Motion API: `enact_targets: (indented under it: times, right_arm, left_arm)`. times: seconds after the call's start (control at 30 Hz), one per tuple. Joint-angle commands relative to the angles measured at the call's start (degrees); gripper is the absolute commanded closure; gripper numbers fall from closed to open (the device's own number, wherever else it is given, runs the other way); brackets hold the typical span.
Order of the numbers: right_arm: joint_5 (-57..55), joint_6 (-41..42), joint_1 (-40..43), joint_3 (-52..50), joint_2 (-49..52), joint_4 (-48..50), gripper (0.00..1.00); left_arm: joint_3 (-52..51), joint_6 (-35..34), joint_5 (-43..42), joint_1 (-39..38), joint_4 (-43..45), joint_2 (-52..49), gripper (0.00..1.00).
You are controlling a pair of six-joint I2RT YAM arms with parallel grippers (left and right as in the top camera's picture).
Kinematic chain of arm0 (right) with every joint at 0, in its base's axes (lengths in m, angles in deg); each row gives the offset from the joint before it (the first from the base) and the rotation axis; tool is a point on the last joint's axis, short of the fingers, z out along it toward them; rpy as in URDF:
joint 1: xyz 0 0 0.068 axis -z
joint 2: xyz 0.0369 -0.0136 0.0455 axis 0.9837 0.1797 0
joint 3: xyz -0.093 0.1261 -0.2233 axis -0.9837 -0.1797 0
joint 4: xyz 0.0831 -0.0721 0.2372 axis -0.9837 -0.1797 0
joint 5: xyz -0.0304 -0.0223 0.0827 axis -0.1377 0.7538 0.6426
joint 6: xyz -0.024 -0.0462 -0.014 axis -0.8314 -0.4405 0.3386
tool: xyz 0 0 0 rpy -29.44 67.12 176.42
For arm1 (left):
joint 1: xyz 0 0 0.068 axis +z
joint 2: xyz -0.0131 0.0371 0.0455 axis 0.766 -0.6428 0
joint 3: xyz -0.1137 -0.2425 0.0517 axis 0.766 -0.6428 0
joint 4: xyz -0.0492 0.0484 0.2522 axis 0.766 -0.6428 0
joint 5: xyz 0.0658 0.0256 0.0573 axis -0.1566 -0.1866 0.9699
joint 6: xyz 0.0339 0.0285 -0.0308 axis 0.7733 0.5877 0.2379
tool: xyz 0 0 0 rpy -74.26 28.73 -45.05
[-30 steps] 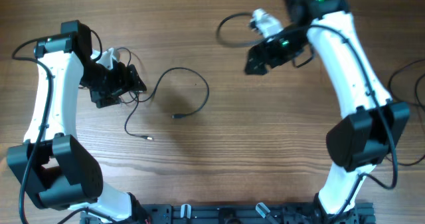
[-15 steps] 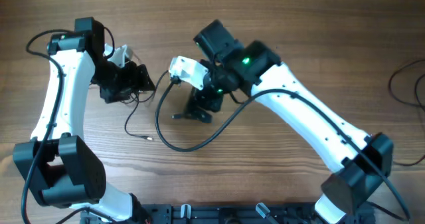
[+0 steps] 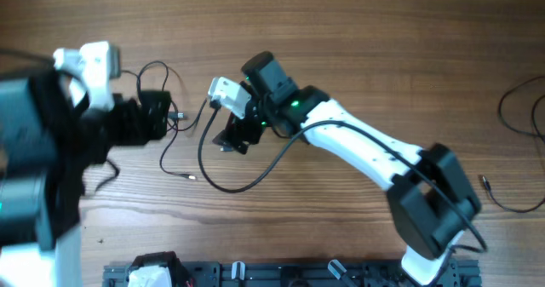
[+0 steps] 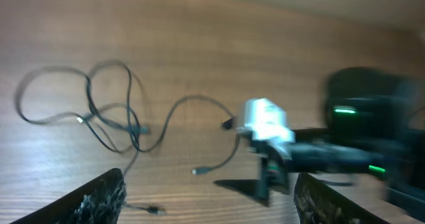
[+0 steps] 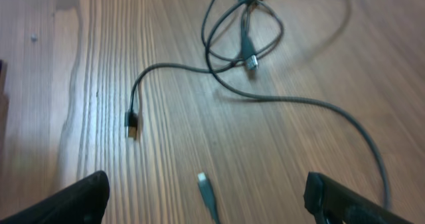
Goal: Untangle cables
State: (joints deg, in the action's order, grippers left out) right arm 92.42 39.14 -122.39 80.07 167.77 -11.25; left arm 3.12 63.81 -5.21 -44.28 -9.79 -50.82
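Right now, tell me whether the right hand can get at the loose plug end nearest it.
Probably yes. The right hand is open, and that plug end lies on bare table between its fingers with nothing across it; the tangled cables sit farther off.

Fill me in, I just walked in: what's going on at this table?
The robot's left gripper and right gripper both hover open over a wooden table, near a loose tangle of thin black cables, holding nothing. The strands lie looped together, not yet separated.
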Motion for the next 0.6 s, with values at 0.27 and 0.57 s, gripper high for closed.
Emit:
enact_targets:
  times: [0.27,0.57]
  right_arm:
    - [11.6,28.2,-7.0,-0.3,16.5,36.2,0.04]
    - [3.7,32.6,-7.0,-0.1,22.3,44.9,0.08]
  left_arm:
    - [0.2,-0.8,2.2,-0.2,-10.0,7.3,0.16]
    - [0.2,-2.4,-4.0,-0.2,-12.3,4.6,0.19]
